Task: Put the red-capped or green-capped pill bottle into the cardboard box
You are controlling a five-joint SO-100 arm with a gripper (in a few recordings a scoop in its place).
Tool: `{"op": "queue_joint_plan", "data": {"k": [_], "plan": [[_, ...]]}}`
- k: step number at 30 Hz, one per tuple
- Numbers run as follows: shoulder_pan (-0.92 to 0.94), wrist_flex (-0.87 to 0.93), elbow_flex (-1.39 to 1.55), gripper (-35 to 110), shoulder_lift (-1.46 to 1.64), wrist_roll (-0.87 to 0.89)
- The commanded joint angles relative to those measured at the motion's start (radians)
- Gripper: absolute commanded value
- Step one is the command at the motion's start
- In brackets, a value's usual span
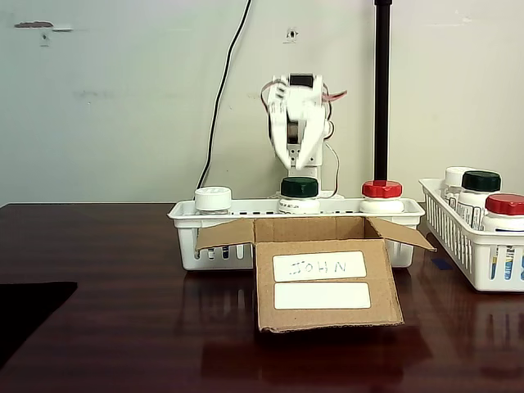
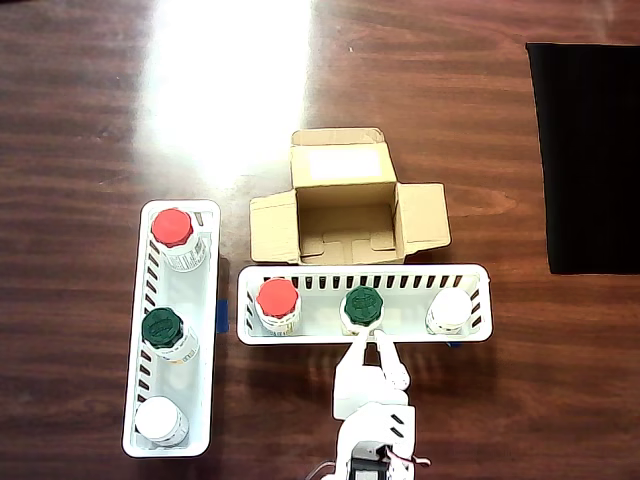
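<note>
The cardboard box (image 1: 327,282) (image 2: 345,215) stands open in the middle of the table with its flaps spread, its "JOHN" label facing the fixed view, and nothing inside. Behind it a long white basket (image 1: 184,214) (image 2: 365,272) holds a red-capped bottle (image 1: 381,193) (image 2: 277,300), a green-capped bottle (image 1: 300,190) (image 2: 362,306) and a white-capped bottle (image 1: 213,199) (image 2: 450,308). My white gripper (image 1: 298,166) (image 2: 368,338) points mostly forward and slightly down, just above and behind the green-capped bottle, at the basket's arm-side wall. Its fingers stand slightly apart and hold nothing.
A second white basket (image 1: 446,217) (image 2: 212,330) stands beside the first with red-capped (image 2: 172,230), green-capped (image 2: 162,328) and white-capped (image 2: 160,420) bottles. A black mat (image 2: 590,150) lies at the table's edge. A black pole (image 1: 381,90) rises behind the long basket.
</note>
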Motion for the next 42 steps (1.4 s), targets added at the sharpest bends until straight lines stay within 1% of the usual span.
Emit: {"op": "queue_joint_plan", "data": {"k": [1,3,6,10,12,17,19,22,25,28,33,37,42], "plan": [[-0.147,0.13,-0.244,2,0.087,-0.057],[-0.265,0.176,-0.333,2,0.086,-0.106],[-0.402,0.202,-0.393,2,0.083,-0.117],[-0.48,0.109,-0.377,5,0.028,-0.083],[-0.508,0.029,-0.377,12,-0.048,-0.072],[-0.595,-0.201,-0.377,40,-0.25,-0.037],[-0.637,-0.301,-0.376,49,-0.336,-0.021],[-0.706,-0.479,-0.371,60,-0.472,-0.008],[-0.772,-0.634,-0.387,68,-0.614,-0.003],[-0.822,-0.753,-0.399,70,-0.727,0.008],[-0.887,-0.962,-0.382,70,-0.905,0.015],[-0.934,-1.114,-0.316,70,-0.985,0.02],[-0.943,-1.186,-0.179,70,-0.971,0.04]]}}
